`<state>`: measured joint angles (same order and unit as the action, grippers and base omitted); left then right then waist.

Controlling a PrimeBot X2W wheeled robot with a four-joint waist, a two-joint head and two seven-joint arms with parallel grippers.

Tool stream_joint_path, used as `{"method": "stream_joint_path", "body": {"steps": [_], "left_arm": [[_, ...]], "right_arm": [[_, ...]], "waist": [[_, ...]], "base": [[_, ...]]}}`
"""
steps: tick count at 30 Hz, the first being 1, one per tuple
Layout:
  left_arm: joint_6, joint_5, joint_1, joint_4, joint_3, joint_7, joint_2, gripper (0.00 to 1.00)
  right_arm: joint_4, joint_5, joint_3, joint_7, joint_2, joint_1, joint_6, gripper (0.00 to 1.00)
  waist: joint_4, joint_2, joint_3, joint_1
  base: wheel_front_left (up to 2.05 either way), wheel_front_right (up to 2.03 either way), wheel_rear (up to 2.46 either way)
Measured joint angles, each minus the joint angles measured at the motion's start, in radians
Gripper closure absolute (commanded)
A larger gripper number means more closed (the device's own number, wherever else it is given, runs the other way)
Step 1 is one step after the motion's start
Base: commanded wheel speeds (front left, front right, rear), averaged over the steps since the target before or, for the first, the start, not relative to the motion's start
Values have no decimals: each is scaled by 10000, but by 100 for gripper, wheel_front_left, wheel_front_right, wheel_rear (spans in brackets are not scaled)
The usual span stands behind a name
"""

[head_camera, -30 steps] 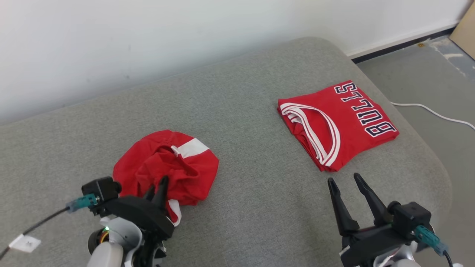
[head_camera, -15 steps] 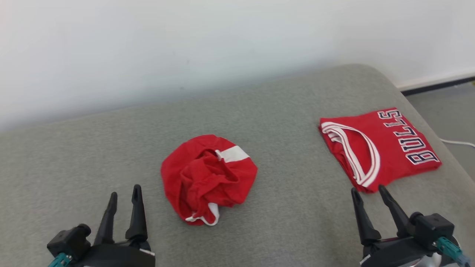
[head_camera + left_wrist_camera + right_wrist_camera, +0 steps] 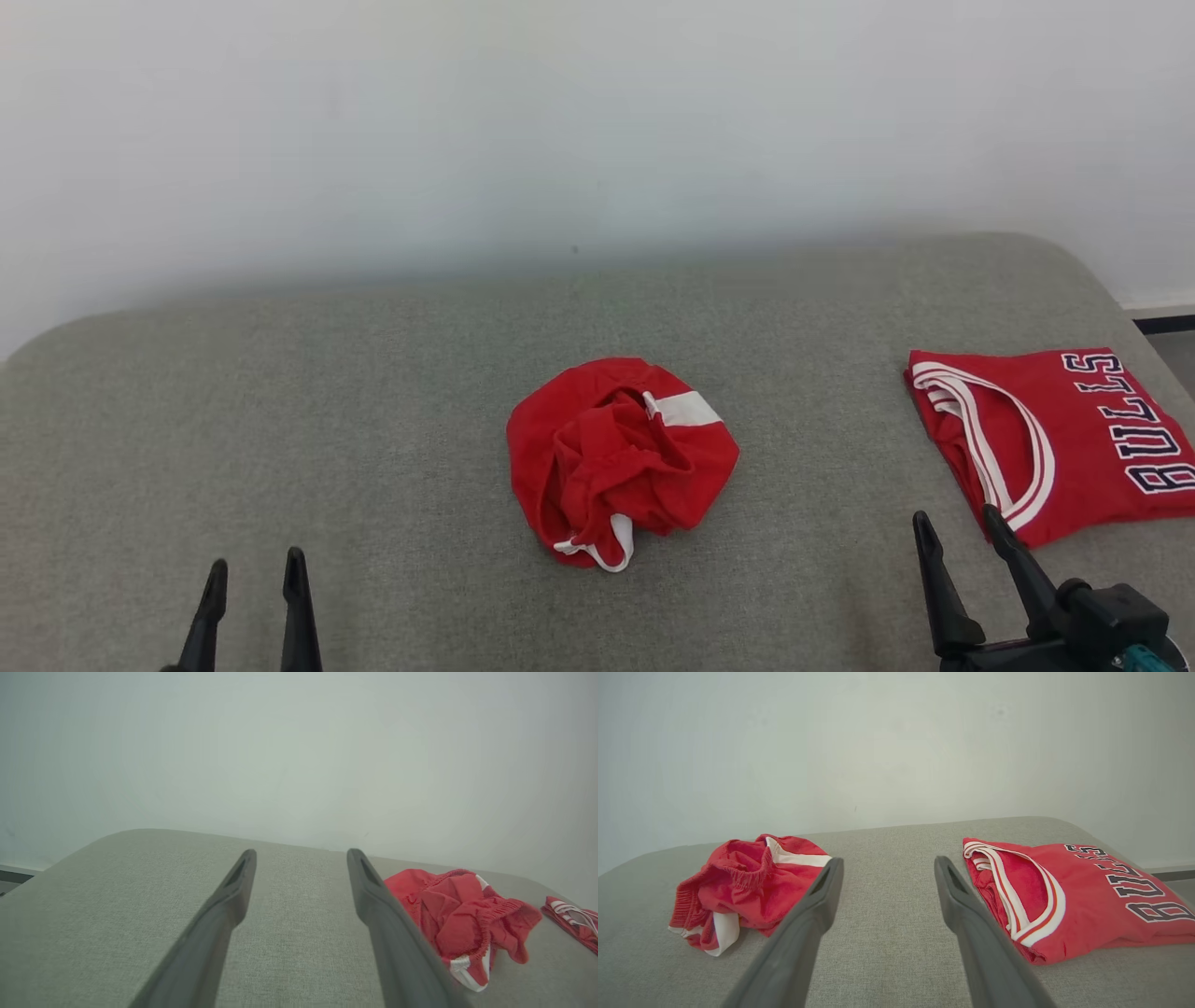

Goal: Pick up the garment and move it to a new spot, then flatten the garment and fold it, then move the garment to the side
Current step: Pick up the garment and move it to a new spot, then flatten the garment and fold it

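One crumpled red garment, shorts by the look of its gathered waistband and white stripe, lies in a heap near the middle of the grey cushion. Nothing has hold of it.

The likeliest trouble, I judge, is the heap itself. Its layers are tucked into one another, so a pinch at the top could catch several thicknesses and lift a knot rather than one edge. Flattening would then drag the heap about instead of spreading it. The white-trimmed hem at the heap's near side looks thin and might slip from a grip.

Right of the heap and well apart from it lies a folded red jersey with lettering. A wide sweep while spreading could nudge it or muddle the two red pieces.

The left claw stands to the near left of the heap, well apart, its fingers spread wide and empty. The right claw stands to the near right of the heap, closer to the jersey's near corner, and is also wide open and empty. In each wrist view the heap sits off to one side of the fingers, so neither claw is lined up on it.
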<state>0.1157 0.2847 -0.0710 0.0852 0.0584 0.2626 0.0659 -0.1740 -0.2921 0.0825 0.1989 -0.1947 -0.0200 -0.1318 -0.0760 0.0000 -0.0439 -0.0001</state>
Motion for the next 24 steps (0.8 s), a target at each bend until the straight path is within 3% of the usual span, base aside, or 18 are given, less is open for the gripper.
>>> {"method": "stream_joint_path", "body": {"steps": [12, 24], "left_arm": [[75, -633, -1342, -13, 314, 0, -109, 0], [92, -652, -1348, 130, 232, 0, -138, 0]], "right_arm": [[-178, 81, -199, 217, -169, -281, 0, 0], [-326, 79, -265, 213, -54, -441, 0, 0]], "waist": [[415, 0, -165, 0], [407, 0, -133, 0]], "base": [[0, 0, 0], [0, 0, 0]]}}
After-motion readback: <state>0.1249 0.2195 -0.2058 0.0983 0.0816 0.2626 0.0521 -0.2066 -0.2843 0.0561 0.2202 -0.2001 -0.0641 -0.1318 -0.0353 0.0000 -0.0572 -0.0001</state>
